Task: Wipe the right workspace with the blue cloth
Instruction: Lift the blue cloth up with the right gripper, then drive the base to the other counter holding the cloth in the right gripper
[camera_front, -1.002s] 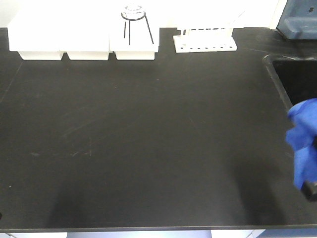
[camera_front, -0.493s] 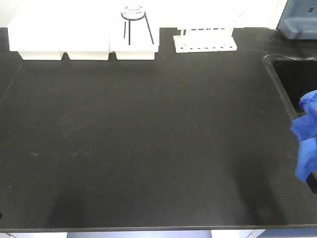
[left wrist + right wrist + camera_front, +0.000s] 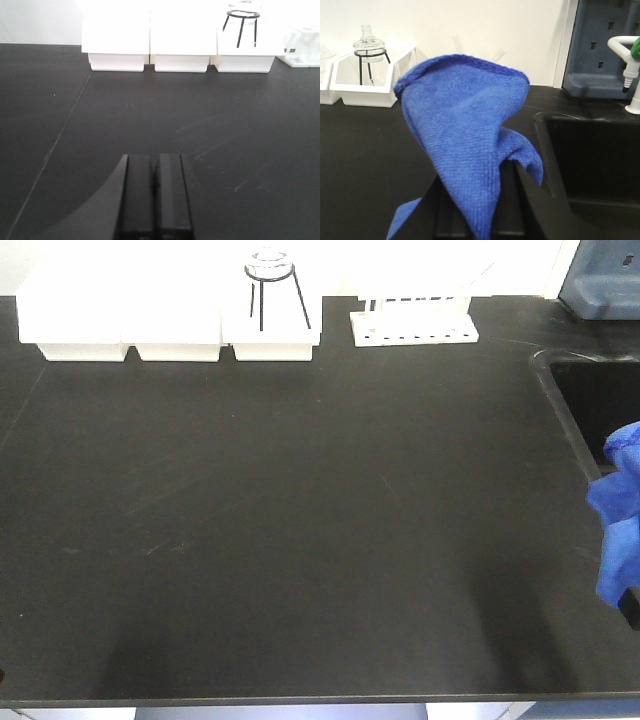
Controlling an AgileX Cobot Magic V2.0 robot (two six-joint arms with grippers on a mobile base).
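Note:
The blue cloth (image 3: pixel 470 135) hangs bunched from my right gripper (image 3: pixel 482 202), which is shut on it; the fabric covers most of the black fingers. In the front view the blue cloth (image 3: pixel 620 525) shows at the far right edge, above the bench beside the sink, with only a sliver of the right gripper (image 3: pixel 632 608) under it. My left gripper (image 3: pixel 155 162) is shut with nothing in it, low over the black benchtop (image 3: pixel 225 125). The right workspace is out of view; the benchtop seen here bears white trays and a sink.
Three white trays (image 3: pixel 170 325) line the back edge, one holding a tripod stand with a glass vessel (image 3: pixel 272 285). A white tube rack (image 3: pixel 413 325) stands beside them. A sink (image 3: pixel 600 400) is sunk in at the right, with a tap (image 3: pixel 626 65) and grey pegboard (image 3: pixel 600 45) behind.
The blue cloth and right gripper have shifted to the right, further out of the front view, then held still. The left gripper has not visibly moved.

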